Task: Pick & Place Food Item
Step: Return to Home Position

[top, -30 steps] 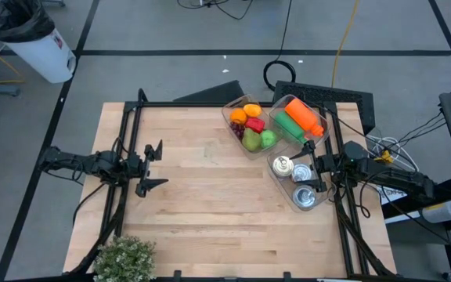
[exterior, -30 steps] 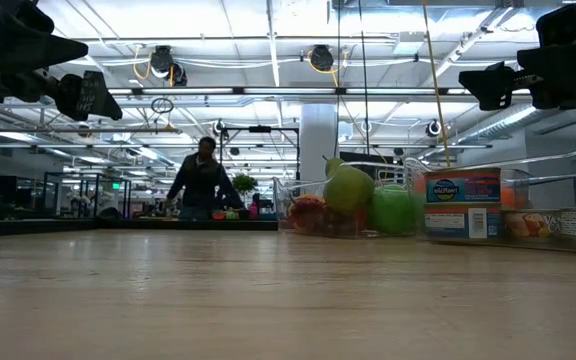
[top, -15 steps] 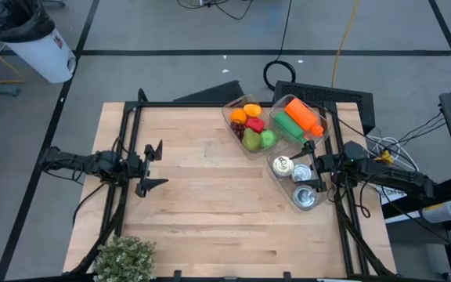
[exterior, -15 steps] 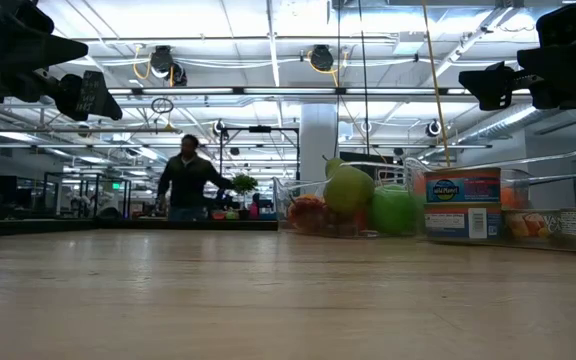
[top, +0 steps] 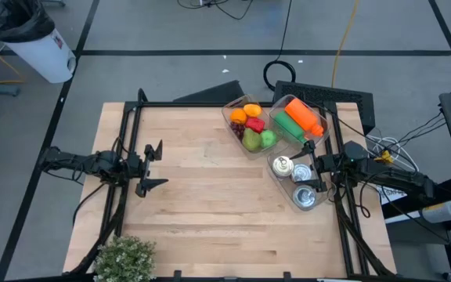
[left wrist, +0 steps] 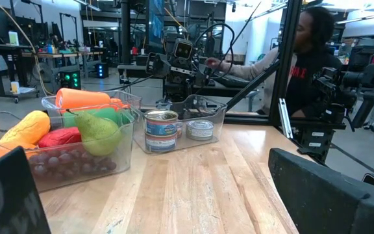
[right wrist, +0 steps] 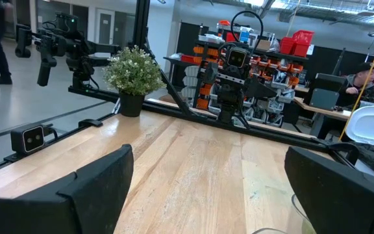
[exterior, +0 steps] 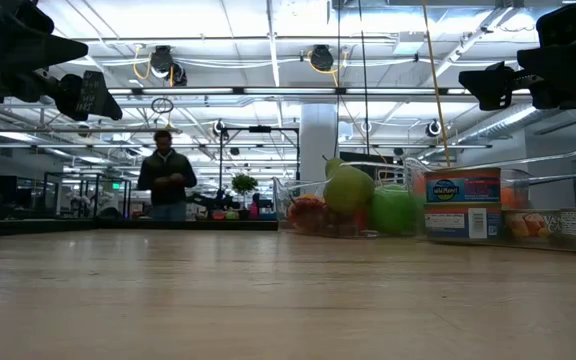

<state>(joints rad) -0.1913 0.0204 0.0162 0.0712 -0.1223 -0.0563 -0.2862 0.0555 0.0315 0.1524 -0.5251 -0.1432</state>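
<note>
Near the table's far right corner, a clear bin point(top: 250, 125) holds an orange, a red fruit, a pear point(left wrist: 99, 133), a green apple and grapes. Beside it, a second bin point(top: 300, 119) holds an orange bottle and a green item. A third bin point(top: 297, 182) holds cans point(left wrist: 162, 130). My left gripper point(top: 153, 166) hovers open over the table's left side and holds nothing. My right gripper point(top: 312, 166) hovers open above the can bin, also holding nothing. Both grippers sit high in the low view: the left gripper point(exterior: 78, 95) and the right gripper point(exterior: 488, 85).
A small potted plant point(top: 124, 257) stands at the near left corner. Bare wood point(top: 218, 196) spans the table's middle between the arms. Black frame rails point(top: 124, 157) run along the left and right sides. A person point(exterior: 166, 185) stands in the room beyond the table.
Both arms and all the food items have kept still. In the low view, a person in the room behind the table has walked toward the left.
</note>
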